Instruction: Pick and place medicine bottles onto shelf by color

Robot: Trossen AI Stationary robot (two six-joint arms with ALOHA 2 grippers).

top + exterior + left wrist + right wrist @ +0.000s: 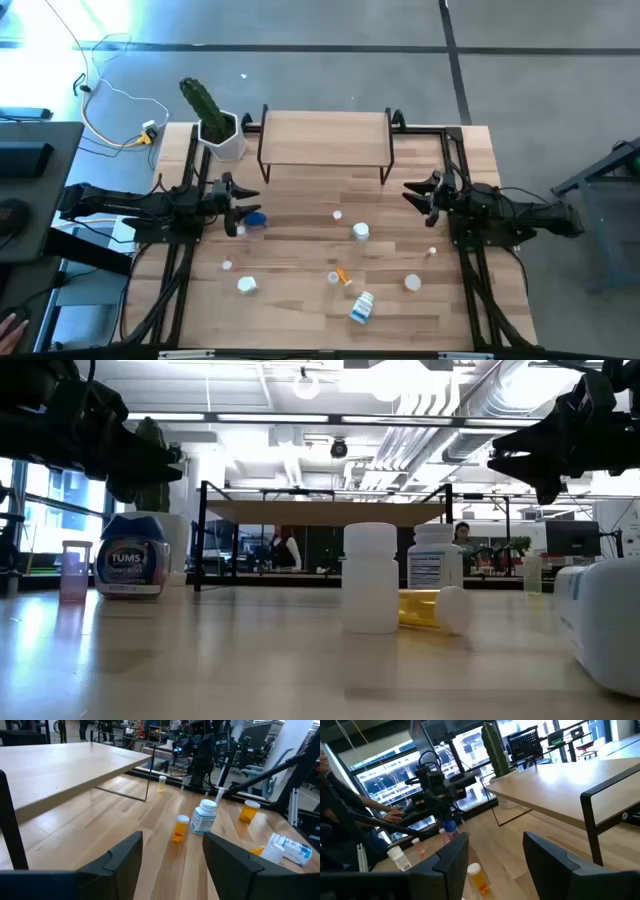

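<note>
The left gripper (238, 207) and right gripper (412, 192) hover with fingers apart, holding nothing. Small plastic medicine bottles (361, 232) lie scattered on the pale wooden tabletop (300, 300), none on the light-plank, black-legged shelf (325, 137); a clumsy descent could topple or roll these light vials. Behind lies an open workshop.

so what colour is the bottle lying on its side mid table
Orange with a white cap, clearest in the low view.
</note>
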